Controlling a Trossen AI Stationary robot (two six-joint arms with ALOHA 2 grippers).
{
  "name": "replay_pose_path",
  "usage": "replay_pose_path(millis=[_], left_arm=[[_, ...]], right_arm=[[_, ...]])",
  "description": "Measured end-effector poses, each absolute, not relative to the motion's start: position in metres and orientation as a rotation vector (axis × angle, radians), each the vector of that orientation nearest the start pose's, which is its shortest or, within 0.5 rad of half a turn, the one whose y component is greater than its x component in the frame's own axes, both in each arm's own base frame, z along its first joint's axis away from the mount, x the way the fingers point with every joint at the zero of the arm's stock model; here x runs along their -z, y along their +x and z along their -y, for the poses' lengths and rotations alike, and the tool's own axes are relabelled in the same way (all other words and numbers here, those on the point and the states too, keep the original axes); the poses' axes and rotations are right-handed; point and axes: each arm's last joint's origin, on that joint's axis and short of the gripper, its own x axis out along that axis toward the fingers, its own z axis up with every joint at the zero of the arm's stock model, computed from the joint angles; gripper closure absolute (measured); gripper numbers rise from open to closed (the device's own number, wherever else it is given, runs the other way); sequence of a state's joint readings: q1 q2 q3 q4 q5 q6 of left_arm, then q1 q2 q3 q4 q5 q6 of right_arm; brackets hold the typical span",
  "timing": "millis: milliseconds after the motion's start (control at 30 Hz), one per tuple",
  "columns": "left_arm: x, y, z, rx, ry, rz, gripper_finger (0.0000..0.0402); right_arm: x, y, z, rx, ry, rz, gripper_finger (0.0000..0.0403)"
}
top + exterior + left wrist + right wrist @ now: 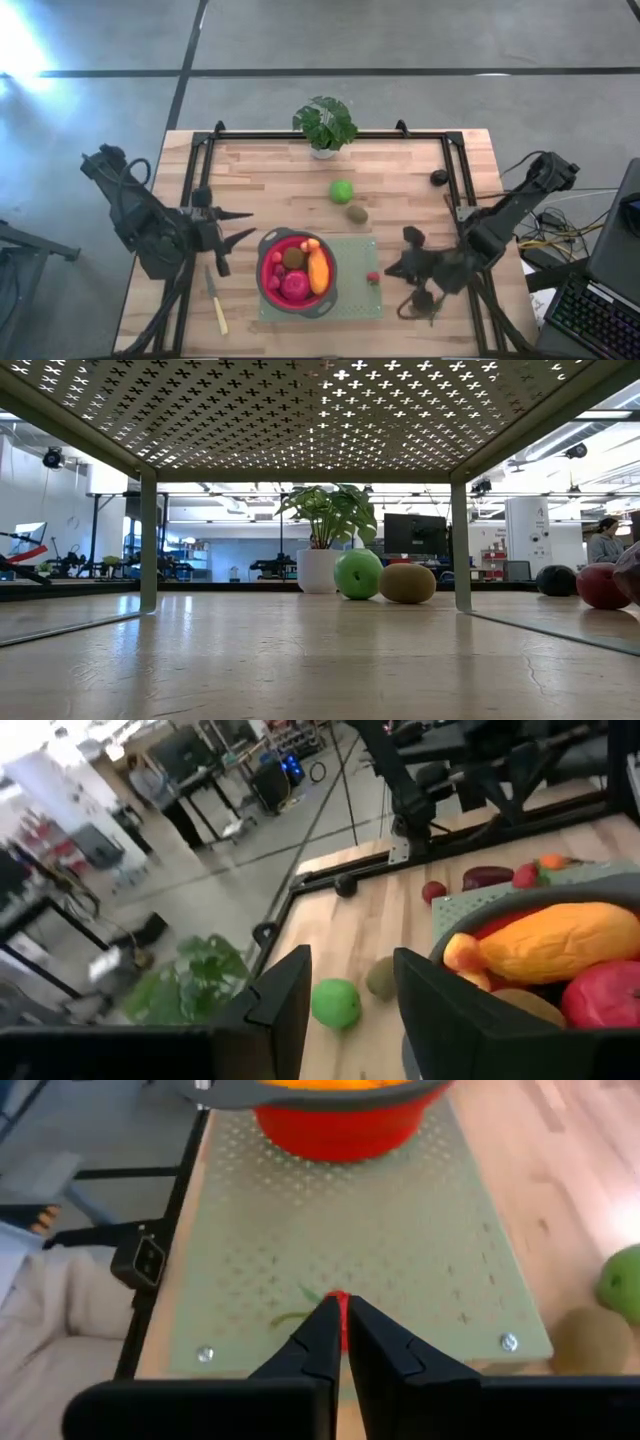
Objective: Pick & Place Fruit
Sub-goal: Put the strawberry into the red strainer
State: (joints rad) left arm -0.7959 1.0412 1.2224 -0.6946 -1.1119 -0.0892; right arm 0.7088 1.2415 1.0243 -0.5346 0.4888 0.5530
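the right tool (338,1342) is moving well above the counter by the green mat's edge, its fingers pressed together and holding nothing, with a tiny red fruit (337,1302) on the mat beyond the tips. the red bowl (270,287) on the mat's other end is holding an orange elongated piece (319,270), a red apple (294,286) and other fruit. the left tool (236,227) is hovering beside the bowl, fingers partly spread and holding nothing. a green ball (342,190) and a brown kiwi (357,213) are lying on the counter (400,180) near the potted plant (325,124).
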Motion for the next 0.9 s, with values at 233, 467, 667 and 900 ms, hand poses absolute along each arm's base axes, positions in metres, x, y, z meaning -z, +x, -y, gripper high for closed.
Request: replay_pose_path(millis=[233, 467, 667, 900], left_arm=[[-0.394, 0.137, 0.104, -0.303, 0.236, -0.309, 0.0252], [-0.393, 0.137, 0.104, -0.295, 0.236, -0.315, 0.0252], [-0.393, 0.137, 0.105, -0.288, 0.232, -0.318, 0.0252], [-0.391, 0.14, 0.107, -0.286, 0.242, -0.325, 0.0252]], right_arm=[[-0.275, 0.218, -0.176, 0.019, 0.033, -0.717, 0.0325], [-0.271, 0.233, -0.189, 0.027, 0.001, -0.759, 0.0224], [-0.263, 0.239, -0.194, 0.04, -0.015, -0.788, 0.0164], [-0.242, 0.247, -0.195, 0.081, -0.041, -0.841, 0.0136]])
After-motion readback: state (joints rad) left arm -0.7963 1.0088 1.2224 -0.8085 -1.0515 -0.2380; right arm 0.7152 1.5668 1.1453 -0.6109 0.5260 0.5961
